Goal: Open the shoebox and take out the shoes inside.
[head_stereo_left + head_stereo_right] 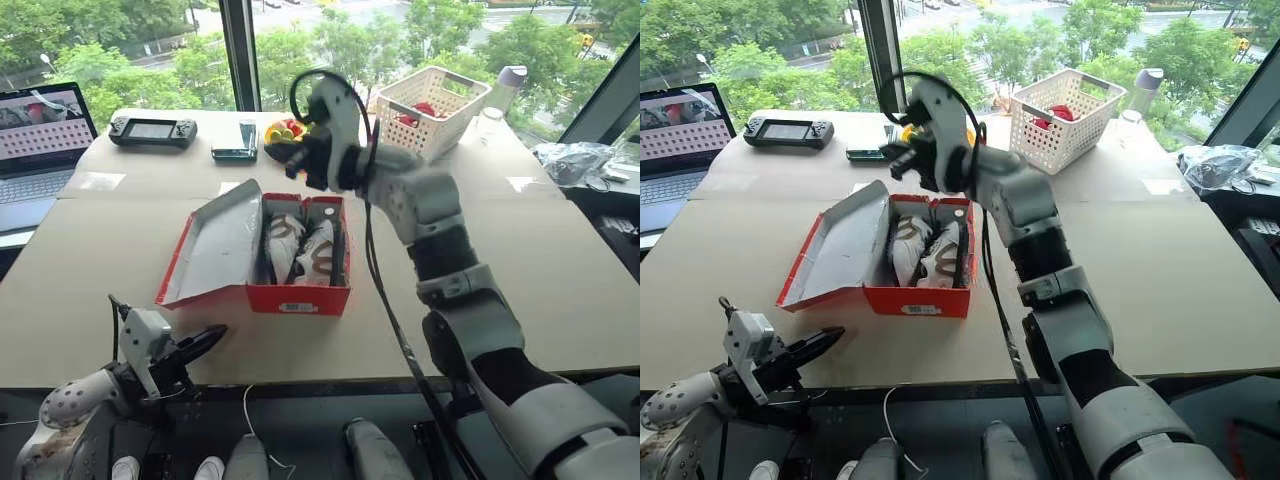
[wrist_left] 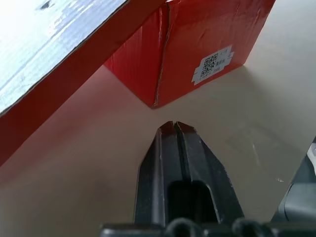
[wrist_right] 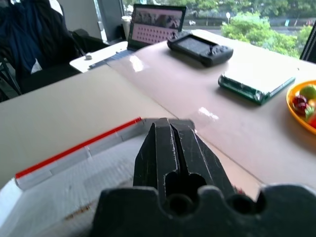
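With the lid already swung open, the shoebox [image 1: 255,262] sits mid-tabletop [image 1: 520,260], and the shoes [image 1: 300,245] lie side by side inside it. In the left eye view the right pincer [image 1: 283,152] hangs above the box's far edge, clenched on nothing. The left pincer [image 1: 203,340] sits just off the box's near-left corner, low by the tabletop edge, also clenched and empty. The white basket [image 1: 432,108] stands well beyond the box on the right.

Right eye view: same layout, the lid [image 1: 835,245] propped out to the box's left, pale inside up.

Left wrist view: fingers pressed together, pointing at the box's near corner; the white label [image 2: 212,63] is on the red end wall.

Right wrist view: fingers shut, lid rim below them; a game controller [image 3: 200,47] and laptop [image 3: 154,22] lie far beyond the box.

Handling guess: shoes look small, light, soft-uppered, so they squash a bit but won't slip much. Best hold is probably the collar or heel rim, one wall pinched. The box is light cardboard and may slide or lift with the shoe.
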`<control>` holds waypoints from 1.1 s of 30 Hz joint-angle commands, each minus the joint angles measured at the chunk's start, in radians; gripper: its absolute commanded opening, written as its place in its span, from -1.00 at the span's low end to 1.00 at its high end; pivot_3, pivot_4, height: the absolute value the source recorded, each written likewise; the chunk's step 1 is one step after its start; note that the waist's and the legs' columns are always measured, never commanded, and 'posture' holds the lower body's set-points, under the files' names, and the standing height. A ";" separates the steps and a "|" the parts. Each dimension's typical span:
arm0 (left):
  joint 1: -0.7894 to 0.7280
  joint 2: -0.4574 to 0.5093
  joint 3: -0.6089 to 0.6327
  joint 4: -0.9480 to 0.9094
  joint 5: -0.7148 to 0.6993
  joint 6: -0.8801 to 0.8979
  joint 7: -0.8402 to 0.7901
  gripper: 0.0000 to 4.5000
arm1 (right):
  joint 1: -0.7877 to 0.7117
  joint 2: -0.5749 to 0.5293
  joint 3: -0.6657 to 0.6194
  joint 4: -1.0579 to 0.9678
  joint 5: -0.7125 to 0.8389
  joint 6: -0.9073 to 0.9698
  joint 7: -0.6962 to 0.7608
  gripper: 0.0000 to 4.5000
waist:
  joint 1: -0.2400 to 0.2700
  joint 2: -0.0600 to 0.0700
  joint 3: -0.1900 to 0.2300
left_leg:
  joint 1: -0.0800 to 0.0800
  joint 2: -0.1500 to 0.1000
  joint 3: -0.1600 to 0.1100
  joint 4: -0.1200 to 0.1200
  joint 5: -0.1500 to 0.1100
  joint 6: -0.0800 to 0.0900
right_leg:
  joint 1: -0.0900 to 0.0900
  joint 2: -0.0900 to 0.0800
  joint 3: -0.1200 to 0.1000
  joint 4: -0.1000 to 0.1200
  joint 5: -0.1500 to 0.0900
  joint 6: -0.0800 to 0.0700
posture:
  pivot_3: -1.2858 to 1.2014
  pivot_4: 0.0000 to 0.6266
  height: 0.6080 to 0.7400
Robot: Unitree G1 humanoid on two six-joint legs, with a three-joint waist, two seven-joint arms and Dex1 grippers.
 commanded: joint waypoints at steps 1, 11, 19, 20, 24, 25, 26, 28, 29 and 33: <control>-0.064 0.028 0.041 -0.072 -0.112 0.093 0.037 -1.00 | 0.084 -0.067 -0.006 -0.225 -0.003 0.056 -0.012 -0.99 | 0.001 0.001 0.001 | 0.001 0.000 -0.001 0.000 0.000 0.000 | 0.000 0.001 0.000 0.002 -0.001 0.000 | 0.03 -0.52 1.00; -0.622 0.441 0.020 0.529 -0.201 0.247 -0.356 -1.00 | 0.153 -0.198 0.147 -0.505 -0.025 0.250 0.033 -0.99 | -0.023 0.004 0.002 | 0.007 0.000 -0.005 0.002 0.002 0.003 | 0.001 0.002 -0.003 0.011 -0.006 -0.010 | 0.03 -0.52 1.00; -0.919 0.387 -0.188 0.950 0.038 0.031 -0.557 -1.00 | 0.087 -0.252 0.342 -0.494 -0.101 0.203 0.161 -0.63 | -0.017 0.005 0.003 | 0.002 0.000 -0.007 -0.001 0.002 0.003 | -0.002 0.003 -0.005 0.012 -0.007 -0.004 | 0.03 -0.52 1.00; -0.937 0.377 -0.196 0.968 0.049 0.021 -0.569 -1.00 | 0.076 -0.253 0.357 -0.487 -0.112 0.201 0.168 -0.49 | -0.013 0.004 0.003 | -0.001 0.000 -0.007 -0.001 0.002 0.003 | -0.005 0.002 -0.005 0.013 -0.007 -0.004 | 0.03 -0.52 1.00; -0.947 0.350 -0.210 0.982 0.073 0.004 -0.603 -1.00 | 0.048 -0.256 0.397 -0.468 -0.141 0.229 0.190 0.12 | -0.010 0.005 0.003 | -0.010 0.000 -0.007 -0.001 0.002 0.003 | -0.014 0.002 -0.008 0.017 -0.004 -0.011 | 0.03 -0.52 1.00; -0.944 0.347 -0.210 0.981 0.076 0.004 -0.608 -1.00 | 0.045 -0.258 0.402 -0.466 -0.149 0.238 0.189 0.28 | -0.010 0.005 0.003 | -0.009 0.000 -0.007 -0.002 0.002 0.004 | -0.014 0.002 -0.009 0.017 -0.005 -0.011 | 0.03 -0.52 1.00; -0.941 0.345 -0.208 0.977 0.079 0.002 -0.609 -1.00 | 0.043 -0.260 0.402 -0.467 -0.156 0.247 0.185 0.44 | -0.009 0.005 0.003 | -0.009 0.000 -0.007 -0.002 0.002 0.004 | -0.014 0.001 -0.009 0.017 -0.005 -0.011 | 0.03 -0.52 1.00; -0.934 0.341 -0.203 0.971 0.080 0.005 -0.609 -1.00 | 0.039 -0.269 0.398 -0.482 -0.166 0.264 0.183 0.73 | -0.009 0.005 0.003 | -0.009 0.000 -0.007 -0.001 0.002 0.004 | -0.014 0.001 -0.010 0.018 -0.005 -0.011 | 0.03 -0.52 1.00; -0.930 0.339 -0.201 0.967 0.081 0.007 -0.608 -1.00 | 0.036 -0.274 0.391 -0.497 -0.164 0.278 0.188 0.92 | -0.008 0.004 0.003 | -0.009 0.000 -0.007 -0.001 0.002 0.004 | -0.014 0.001 -0.010 0.018 -0.005 -0.011 | 0.03 -0.52 1.00; -0.914 0.334 -0.190 0.954 0.084 0.010 -0.600 -1.00 | 0.011 -0.290 0.365 -0.561 -0.148 0.340 0.201 0.99 | -0.009 0.005 0.003 | -0.009 0.000 -0.007 0.000 0.002 0.004 | -0.014 0.002 -0.009 0.018 -0.007 -0.008 | 0.03 -0.52 1.00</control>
